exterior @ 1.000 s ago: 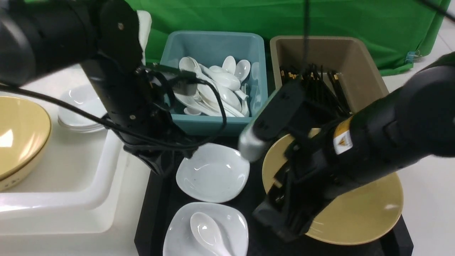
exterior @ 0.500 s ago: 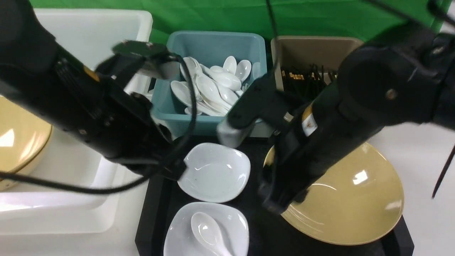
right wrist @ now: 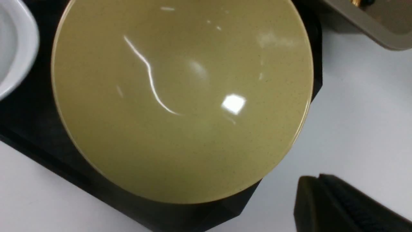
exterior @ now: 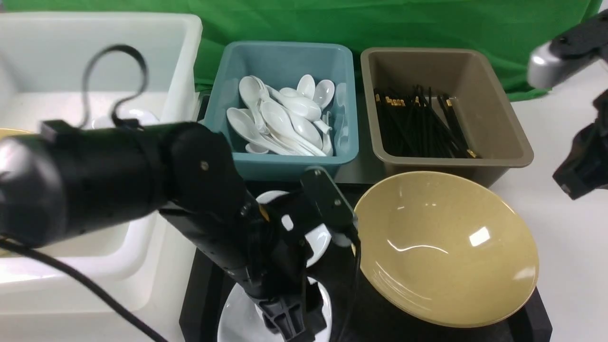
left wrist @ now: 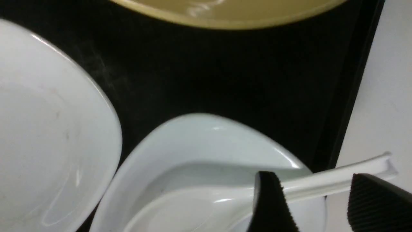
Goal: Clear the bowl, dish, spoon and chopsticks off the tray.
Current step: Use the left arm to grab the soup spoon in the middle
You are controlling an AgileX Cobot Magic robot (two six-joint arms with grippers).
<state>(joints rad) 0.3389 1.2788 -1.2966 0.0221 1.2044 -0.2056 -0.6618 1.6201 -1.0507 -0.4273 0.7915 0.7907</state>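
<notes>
closing on that handle is where i expect trouble: my left gripper [left wrist: 313, 193] hangs with its ribbed black fingers [left wrist: 267, 206] released, spread along the stubby handle of the short glossy white soup spoon [left wrist: 225, 206], and i cannot tell whether either pad touches it yet. the handle is thin and slick and the deep scoop looks like the heavier end, so a pinch this far out could let the spoon swivel down or squirt free. the spoon lies in the near small white squarish dish [left wrist: 209, 135] at the near left of the big flat black plastic tray [left wrist: 225, 74], its handle sticking out past the dish rim and the tray edge, so a low finger could catch that rim and drag or tip the dish. the second white squarish dish [left wrist: 48, 135] sits just beyond, and the large glossy mustard-yellow bowl [exterior: 441, 247] fills the tray's right side, empty, close to my left arm's cable, so a careless swing out could clip either. my right gripper [right wrist: 318, 183] is clenched on nothing, well off to the right over the bare table. at the far side, the teal plastic bin [exterior: 285, 166] holds a heap of white soup spoons [exterior: 285, 118], and the brown plastic bin [exterior: 498, 118] to its right holds a bundle of black chopsticks [exterior: 418, 123] with gold bands; i see none on the tray. the white plastic tub [exterior: 180, 57] at far left is partly hidden by my arm.
</notes>
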